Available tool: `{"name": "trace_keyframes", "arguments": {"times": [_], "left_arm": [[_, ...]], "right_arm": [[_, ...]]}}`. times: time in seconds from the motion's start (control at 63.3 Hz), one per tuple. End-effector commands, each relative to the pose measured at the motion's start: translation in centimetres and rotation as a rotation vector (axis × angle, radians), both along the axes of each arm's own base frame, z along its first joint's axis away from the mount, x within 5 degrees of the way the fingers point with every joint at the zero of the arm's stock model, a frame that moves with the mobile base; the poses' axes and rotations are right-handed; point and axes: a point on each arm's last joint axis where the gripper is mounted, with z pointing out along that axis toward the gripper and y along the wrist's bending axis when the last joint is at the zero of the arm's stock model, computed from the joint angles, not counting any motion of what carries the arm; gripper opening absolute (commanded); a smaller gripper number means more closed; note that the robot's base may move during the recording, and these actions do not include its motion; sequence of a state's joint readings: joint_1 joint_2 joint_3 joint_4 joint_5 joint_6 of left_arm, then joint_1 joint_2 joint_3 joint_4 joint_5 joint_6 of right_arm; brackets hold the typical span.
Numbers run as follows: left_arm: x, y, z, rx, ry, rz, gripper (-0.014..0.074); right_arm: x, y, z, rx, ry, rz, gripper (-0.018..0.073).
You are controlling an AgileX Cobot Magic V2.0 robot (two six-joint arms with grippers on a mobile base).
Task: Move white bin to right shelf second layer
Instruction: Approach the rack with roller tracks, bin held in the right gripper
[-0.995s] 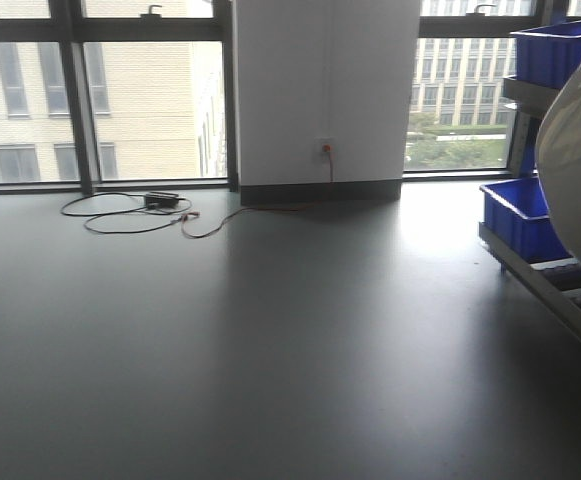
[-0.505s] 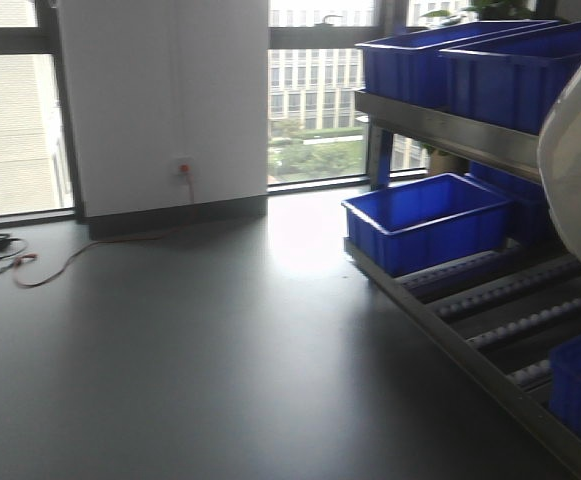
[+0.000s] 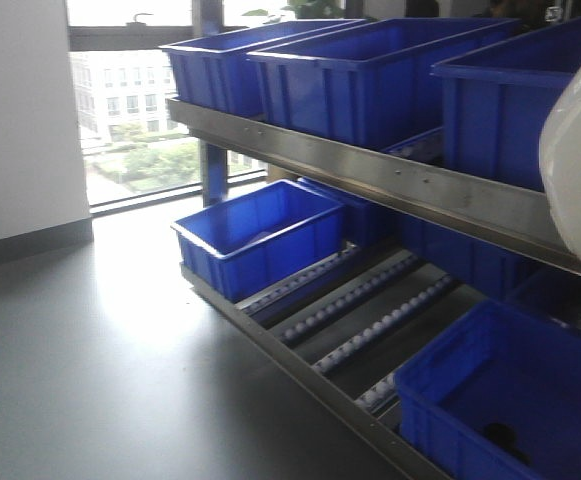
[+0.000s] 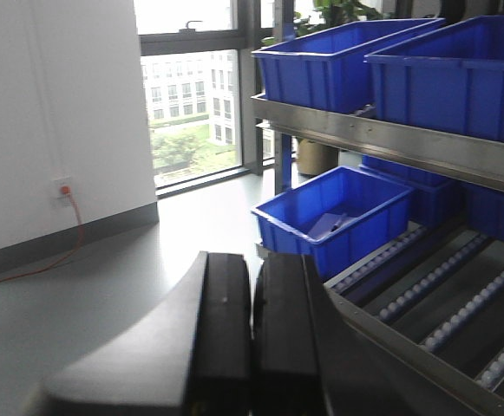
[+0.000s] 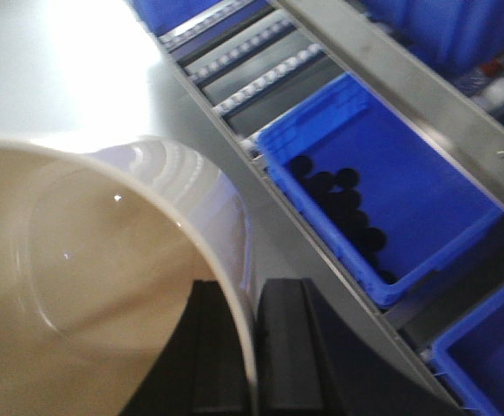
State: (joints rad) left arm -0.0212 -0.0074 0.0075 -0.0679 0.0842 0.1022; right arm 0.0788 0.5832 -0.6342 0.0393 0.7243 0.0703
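Observation:
The white bin point(image 3: 578, 160) hangs at the right edge of the front view, in front of the shelf. In the right wrist view my right gripper point(image 5: 245, 303) is shut on the bin's rim, one finger inside and one outside, and the bin's cream inside point(image 5: 78, 286) fills the lower left. The shelf's level of white roller rails point(image 3: 370, 305) runs low across the front view, and also shows in the left wrist view point(image 4: 460, 299) and the right wrist view point(image 5: 252, 54). My left gripper point(image 4: 252, 312) is shut and empty, above the floor left of the rack.
A blue crate point(image 3: 258, 235) sits at the far end of the roller level and another point(image 3: 510, 400) at the near end. Several blue crates point(image 3: 370, 70) stand on the steel level above. A crate point(image 5: 382, 191) holding black round parts lies under the bin. Grey floor point(image 3: 90, 370) lies to the left.
The view has swung right: the cable on the floor left the frame and the rack now fills it. The bin stays at the right edge, still held.

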Motion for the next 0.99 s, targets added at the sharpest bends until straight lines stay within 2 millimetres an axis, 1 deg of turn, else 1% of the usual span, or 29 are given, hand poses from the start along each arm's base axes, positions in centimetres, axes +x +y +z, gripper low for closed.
{"name": "trace_keyframes", "arguments": {"times": [0.0,0.979], "left_arm": [[0.01,0.06,-0.39,-0.010,-0.063,0.008,0.0085],[0.01,0.06,-0.39,-0.010,-0.063,0.008,0.0085]], "right_arm": [[0.31,-0.07,1.73,0.009,-0.118,-0.009,0.0049],[0.31,-0.07,1.73,0.009,-0.118,-0.009,0.0049]]}}
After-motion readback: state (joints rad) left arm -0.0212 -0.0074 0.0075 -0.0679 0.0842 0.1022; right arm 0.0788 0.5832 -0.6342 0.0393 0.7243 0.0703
